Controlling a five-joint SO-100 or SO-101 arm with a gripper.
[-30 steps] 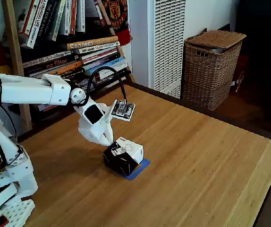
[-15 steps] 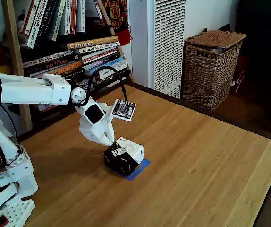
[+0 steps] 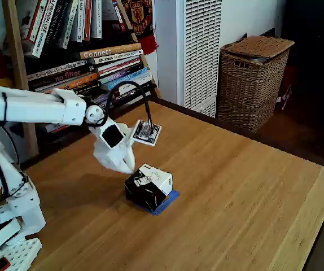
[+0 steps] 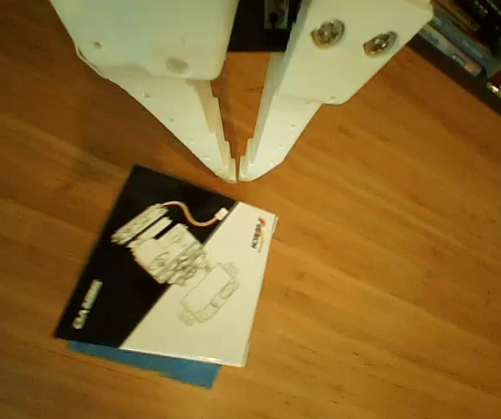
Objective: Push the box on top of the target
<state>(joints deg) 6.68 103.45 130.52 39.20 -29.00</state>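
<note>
The pincer (image 4: 237,175), fingers together and empty, hangs just behind the box (image 4: 172,271), which seems nearly settled on the target (image 4: 146,365), blue edge showing.

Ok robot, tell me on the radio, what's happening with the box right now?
Tool shut, empty, tips just behind the box. Box sits mostly over the target; blue strip shows along one edge. Nothing in the way.

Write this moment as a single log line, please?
hand: shut, empty, just behind box | box: covers most of blue tape target | blue edge showing | table: wood
</note>
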